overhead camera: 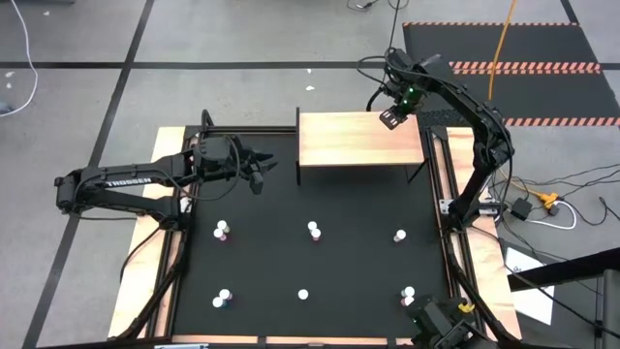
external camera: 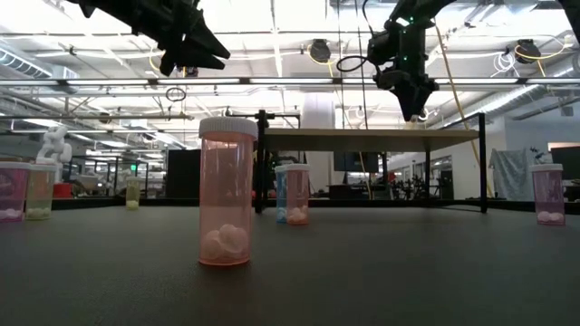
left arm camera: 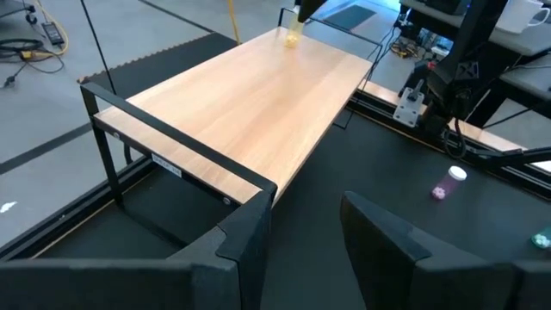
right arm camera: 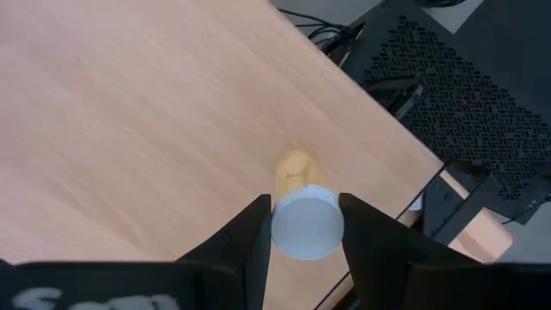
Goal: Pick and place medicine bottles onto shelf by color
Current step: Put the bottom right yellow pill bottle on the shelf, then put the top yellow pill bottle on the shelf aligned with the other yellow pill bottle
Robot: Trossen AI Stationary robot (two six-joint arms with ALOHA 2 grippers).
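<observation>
The shelf (overhead camera: 349, 145) is a light-wood board on thin black legs at the far side of the black table. My right gripper (overhead camera: 391, 118) hangs over its far right corner, pointing down, shut on a yellow bottle (right arm camera: 294, 172) with a white cap. My left gripper (overhead camera: 260, 171) hovers open and holds nothing, left of the shelf and above the table; the left wrist view looks over the shelf (left arm camera: 232, 95). Several more white-capped bottles stand on their bases on the tabletop, among them a pink one (external camera: 225, 195). My right gripper pinches the yellow bottle's white cap (right arm camera: 284, 228) between its two fingers, one on each side. The fingers come from above, pointing down. The bottle hangs upright below them over the shelf board (right arm camera: 129, 103); whether its base touches the board I cannot tell.
Loose bottles stand in two rows on the table: (overhead camera: 222, 230), (overhead camera: 313, 231), (overhead camera: 399, 236) and, nearer, (overhead camera: 224, 297), (overhead camera: 303, 295), (overhead camera: 408, 294). Most of the shelf top is bare wood. Pale wooden strips edge the table. Cables and a black perforated box (right arm camera: 465, 95) lie beyond the shelf's right end.
</observation>
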